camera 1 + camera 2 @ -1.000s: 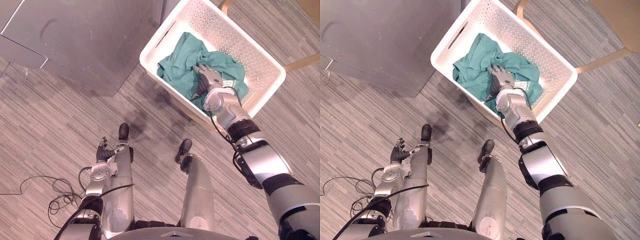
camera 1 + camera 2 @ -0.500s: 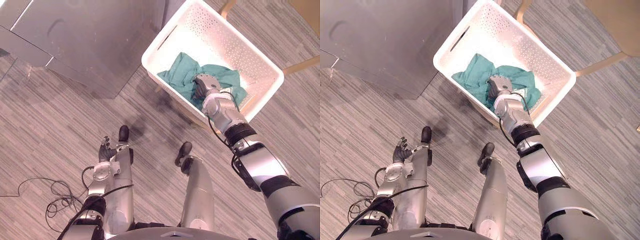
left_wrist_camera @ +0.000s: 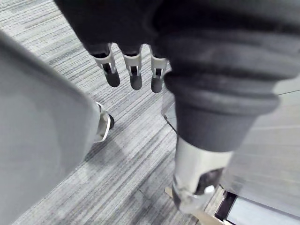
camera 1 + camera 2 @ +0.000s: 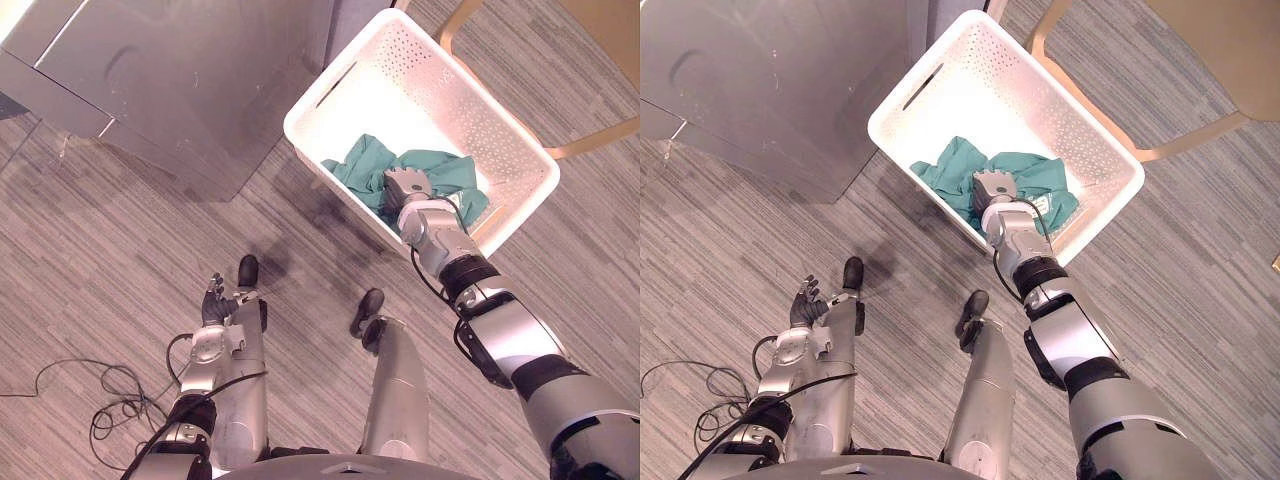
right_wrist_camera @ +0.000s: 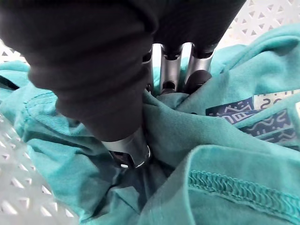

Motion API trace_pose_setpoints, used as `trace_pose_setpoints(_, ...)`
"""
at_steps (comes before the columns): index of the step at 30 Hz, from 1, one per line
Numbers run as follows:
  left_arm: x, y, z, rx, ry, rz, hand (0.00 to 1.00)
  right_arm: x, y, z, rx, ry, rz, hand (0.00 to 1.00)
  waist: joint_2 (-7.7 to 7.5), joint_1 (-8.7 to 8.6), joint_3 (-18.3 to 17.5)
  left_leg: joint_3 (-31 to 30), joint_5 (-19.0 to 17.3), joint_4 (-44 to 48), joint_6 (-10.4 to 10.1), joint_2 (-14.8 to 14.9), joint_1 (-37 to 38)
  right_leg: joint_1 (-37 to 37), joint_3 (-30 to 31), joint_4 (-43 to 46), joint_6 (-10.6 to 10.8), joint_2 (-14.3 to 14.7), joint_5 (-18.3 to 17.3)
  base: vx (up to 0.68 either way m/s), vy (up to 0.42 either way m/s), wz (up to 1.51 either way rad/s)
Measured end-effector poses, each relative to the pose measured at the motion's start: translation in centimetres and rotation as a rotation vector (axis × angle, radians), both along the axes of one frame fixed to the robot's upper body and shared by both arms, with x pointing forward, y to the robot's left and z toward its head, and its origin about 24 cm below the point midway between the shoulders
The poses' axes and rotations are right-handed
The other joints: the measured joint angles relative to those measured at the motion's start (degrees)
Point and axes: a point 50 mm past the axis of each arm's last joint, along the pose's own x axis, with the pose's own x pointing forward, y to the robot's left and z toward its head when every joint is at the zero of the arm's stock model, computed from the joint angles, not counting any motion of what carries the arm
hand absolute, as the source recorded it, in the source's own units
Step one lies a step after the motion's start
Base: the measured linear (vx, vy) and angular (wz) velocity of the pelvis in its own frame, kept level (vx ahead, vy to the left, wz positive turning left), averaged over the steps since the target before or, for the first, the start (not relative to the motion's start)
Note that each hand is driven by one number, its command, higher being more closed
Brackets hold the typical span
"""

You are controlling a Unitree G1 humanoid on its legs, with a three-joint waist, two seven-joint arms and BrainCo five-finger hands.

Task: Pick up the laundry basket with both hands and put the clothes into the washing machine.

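1. Clothes (image 5: pixel 234 154), one green garment as far as I can tell, are clenched in the right hand (image 4: pixel 407 185). In the right wrist view its fingers (image 5: pixel 169 70) dig into a fold and the thumb (image 5: pixel 131 152) presses in from the other side. The tips are buried in cloth, so the hold is probably firm, but I can't be sure.
2. A second ago that hand lay flatter on cloth spread wide. Now the clothes are gathered into a tight bunch round it, and more of the white basket (image 4: pixel 470 110) floor is bare.
3. I judge the grasp made and the lift not yet begun, since the bunch rests low in the basket.
4. The basket sits on the wooden chair (image 4: pixel 1220 40) as before, just beside the grey washing machine (image 4: pixel 200 80). The small shift of the whole scene comes from the camera.
5. The left hand (image 4: pixel 212 300) hangs low over the floor, fingers relaxed and holding nothing, well apart from the basket.
6. The right wrist view shows the pinch and a printed patch on the cloth. The eye views hide the pinch under the back of the hand, but they show how far the clothes must travel to the machine.
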Motion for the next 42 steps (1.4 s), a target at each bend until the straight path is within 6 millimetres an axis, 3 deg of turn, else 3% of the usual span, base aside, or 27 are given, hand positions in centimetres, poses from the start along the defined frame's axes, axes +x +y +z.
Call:
trace_pose_setpoints(2,0.0,0.0,0.0,-0.002,0.0,0.003,0.0,0.1,-0.3,0.3,0.098,-0.007,-0.026,1.0,0.0,-0.05,0.0,0.0,0.0,0.0,0.0,0.0,0.0,0.0,0.0,0.0,0.0,0.0,0.0,0.04,-0.008,0.0)
trace_pose_setpoints(4,-0.1,-0.1,-0.1,-0.02,0.003,0.027,0.0,0.2,-1.1,0.8,0.316,-0.039,-0.082,1.0,0.0,-0.07,0.0,0.0,0.0,0.1,0.0,0.0,0.0,0.1,-0.1,0.0,0.0,0.0,0.0,0.02,-0.003,0.0)
trace_pose_setpoints(6,-0.1,0.0,-0.1,-0.031,0.005,0.04,0.0,0.2,-1.9,1.5,0.571,-0.093,-0.145,1.0,0.0,-0.18,0.0,0.0,0.0,0.1,0.0,0.0,0.0,0.1,-0.1,0.0,0.0,0.0,0.0,0.0,0.0,0.0)
trace_pose_setpoints(10,-0.2,0.1,-0.2,-0.048,0.009,0.08,0.0,0.1,-3.2,2.7,1.26,-0.245,-0.27,1.0,0.0,-0.46,0.0,0.0,0.0,0.3,0.0,0.1,0.0,0.1,-0.1,0.1,0.0,0.0,0.0,0.0,0.0,0.0)
trace_pose_setpoints(15,-0.4,0.3,-0.3,-0.074,0.016,0.145,0.0,0.0,-2.5,4.0,1.889,-0.339,-0.236,1.0,0.0,-0.73,0.0,0.1,0.0,0.6,0.0,0.2,0.0,-0.1,0.1,0.4,-0.1,0.1,0.0,0.0,0.0,0.0)
trace_pose_setpoints(20,-0.4,0.2,-0.3,-0.103,0.023,0.165,0.0,-0.2,-0.5,4.3,2.29,-0.339,-0.179,1.0,0.01,-0.68,0.0,0.1,0.0,1.0,0.0,0.2,0.0,-0.2,0.2,1.0,-0.3,0.0,-0.2,0.0,0.0,0.0)
trace_pose_setpoints(28,-0.5,0.2,-0.5,-0.123,0.035,0.175,0.0,-1.1,1.3,5.5,2.607,-0.382,-0.046,1.0,0.03,-0.61,0.0,0.1,-0.2,1.0,0.4,0.0,0.7,0.0,0.5,2.3,-0.3,-0.4,-0.7,0.02,-0.017,0.01)
trace_pose_setpoints(33,-0.9,0.0,-1.2,-0.122,0.08,0.166,0.0,-3.4,2.9,6.3,2.786,-0.417,0.124,1.0,0.1,-0.69,0.1,0.8,0.0,-0.1,0.0,-0.2,4.1,2.8,0.7,2.4,-0.2,-0.8,-1.1,0.04,-0.032,0.01)
trace_pose_setpoints(39,-2.4,-0.2,-2.4,-0.12,0.144,0.154,0.0,-6.5,3.4,8.0,2.873,-0.528,0.351,1.0,0.22,-1.5,0.0,5.3,0.5,-3.9,0.8,0.4,11.3,8.7,0.2,2.0,0.2,-2.9,-3.5,0.04,-0.05,0.12)
trace_pose_setpoints(42,-3.1,-0.4,-3.0,-0.13,0.168,0.154,0.0,-7.1,3.6,8.6,2.891,-0.551,0.405,1.0,0.42,-1.82,-0.1,6.5,0.6,-4.4,0.9,-0.2,14.6,11.4,0.4,1.6,0.9,-4.0,-3.5,0.08,-0.028,0.06)
